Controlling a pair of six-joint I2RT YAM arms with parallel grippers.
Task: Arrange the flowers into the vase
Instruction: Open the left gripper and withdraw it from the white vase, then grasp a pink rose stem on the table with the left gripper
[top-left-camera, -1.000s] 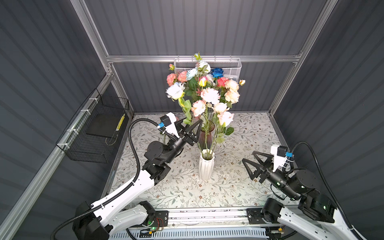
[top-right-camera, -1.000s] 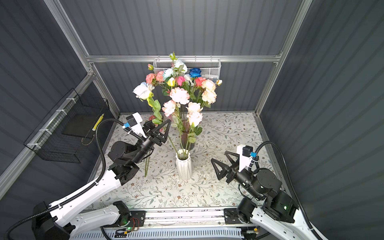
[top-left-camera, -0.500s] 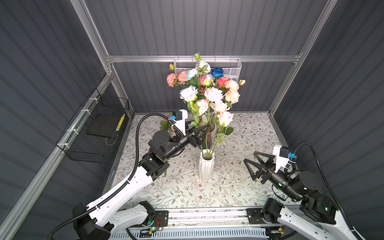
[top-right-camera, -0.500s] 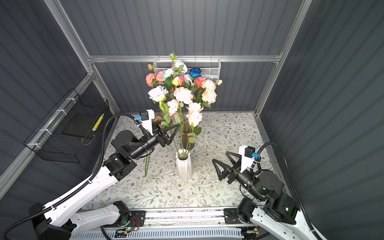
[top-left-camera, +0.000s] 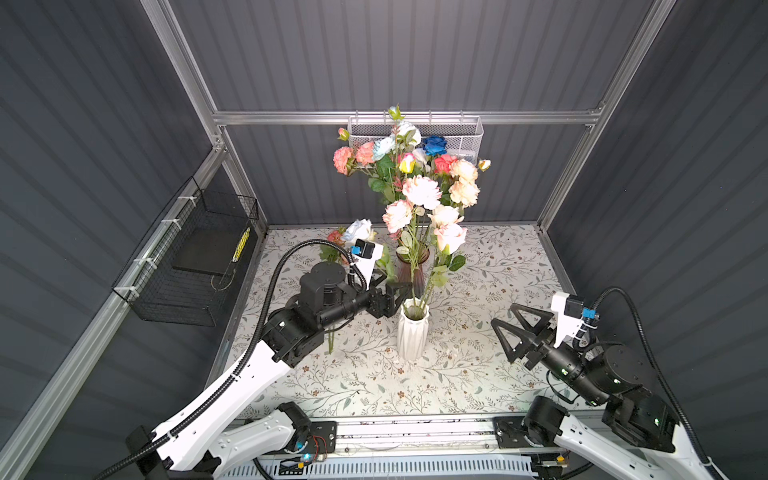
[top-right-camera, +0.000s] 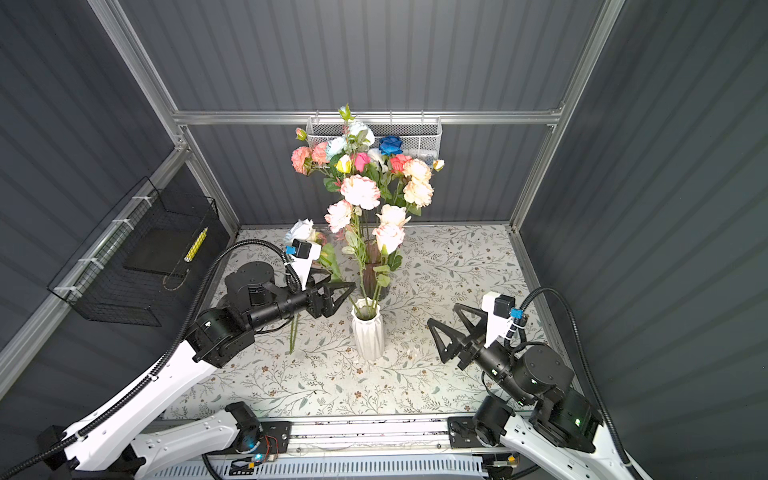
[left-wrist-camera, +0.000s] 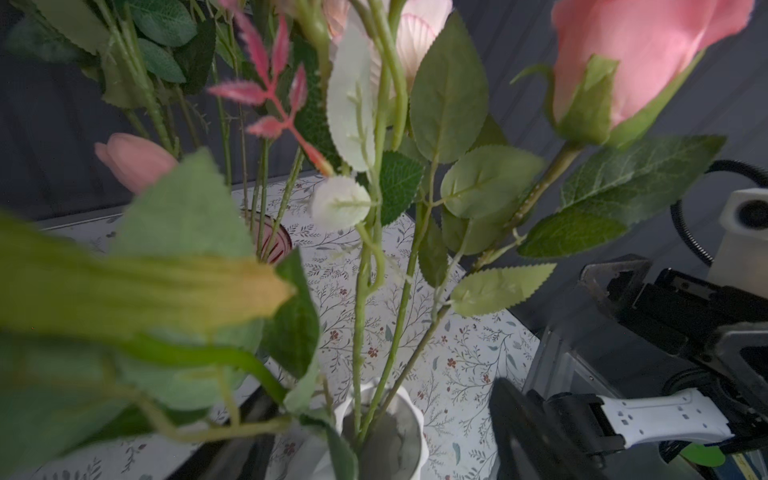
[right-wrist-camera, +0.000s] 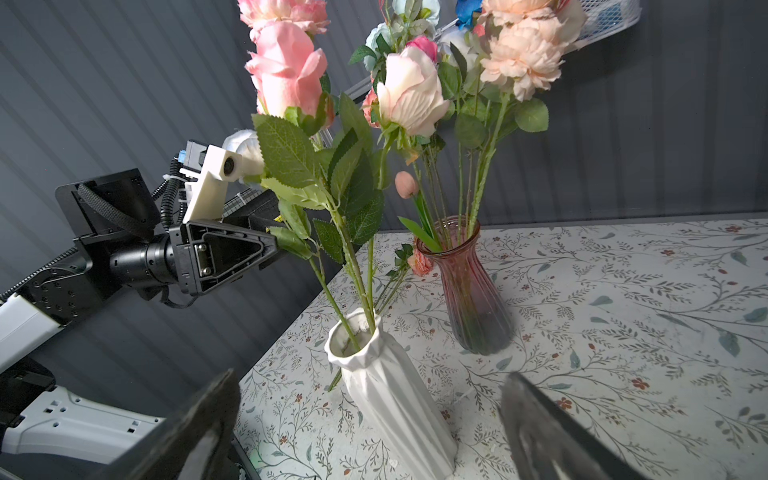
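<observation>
A white ribbed vase stands mid-table with three stems in it: pink and cream flowers. My left gripper sits level with the vase mouth, just to its left. Its jaws are wide apart. A white-bloomed flower leans back over the left wrist camera, its blurred stem crossing close to the jaws. My right gripper hangs open and empty, to the right of the vase.
A dark red glass vase behind the white one holds a tall bunch of mixed blooms. Another flower with a red bloom lies on the table under my left arm. A black wire basket hangs left, a white mesh basket at the back.
My left gripper came down and right to the vase mouth and its jaws widened. The white bloom dropped from bunch height to behind the wrist camera. The right arm barely moved.
</observation>
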